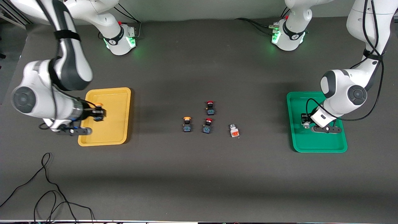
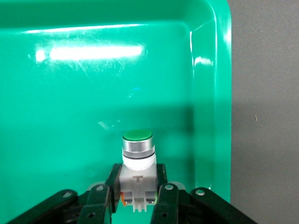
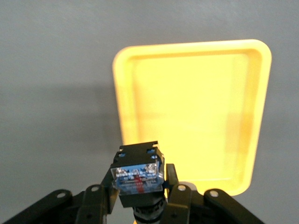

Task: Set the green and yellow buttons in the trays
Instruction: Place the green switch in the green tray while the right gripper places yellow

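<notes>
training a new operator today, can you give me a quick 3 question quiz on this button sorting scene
1. True or false: the left gripper holds a green-capped button over the green tray.
2. Multiple choice: the right gripper is over which thing? A) the yellow tray B) the bare table C) the green tray
3. How many red-capped switches stand on the table between the trays?

Key
1. True.
2. A; it holds a yellow-capped button.
3. Two, beside a yellow-capped one and a white one.
</notes>
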Tool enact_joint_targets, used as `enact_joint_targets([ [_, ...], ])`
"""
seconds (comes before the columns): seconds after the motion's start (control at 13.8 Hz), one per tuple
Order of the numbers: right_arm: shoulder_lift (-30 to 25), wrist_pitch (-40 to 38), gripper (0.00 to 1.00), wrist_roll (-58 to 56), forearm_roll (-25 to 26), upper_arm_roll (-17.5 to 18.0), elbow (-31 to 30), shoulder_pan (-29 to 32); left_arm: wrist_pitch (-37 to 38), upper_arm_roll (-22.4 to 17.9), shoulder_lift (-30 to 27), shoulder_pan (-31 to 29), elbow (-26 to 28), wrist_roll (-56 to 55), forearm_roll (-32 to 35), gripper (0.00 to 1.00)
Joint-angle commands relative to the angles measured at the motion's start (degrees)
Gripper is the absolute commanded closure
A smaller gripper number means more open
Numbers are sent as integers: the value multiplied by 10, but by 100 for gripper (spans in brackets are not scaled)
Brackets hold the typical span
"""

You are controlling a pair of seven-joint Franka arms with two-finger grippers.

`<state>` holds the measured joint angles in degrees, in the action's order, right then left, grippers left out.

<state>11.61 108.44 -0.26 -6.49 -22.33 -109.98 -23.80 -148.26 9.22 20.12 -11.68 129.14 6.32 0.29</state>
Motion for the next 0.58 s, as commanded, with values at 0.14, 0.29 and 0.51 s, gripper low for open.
enact_joint_targets([
  [0.14,-11,255,100,-67,-6,-28,-199,-14,79,-4,-32,5,-34,-3,7,5],
  [0.29,20,301,100,-68,-6,-27,-211,-15,180,-3,-57,0,-90,3,7,4],
  [0.51,65,385,100,-66,-6,-22,-231,-17,382,-5,-80,-1,-224,7,8,1],
])
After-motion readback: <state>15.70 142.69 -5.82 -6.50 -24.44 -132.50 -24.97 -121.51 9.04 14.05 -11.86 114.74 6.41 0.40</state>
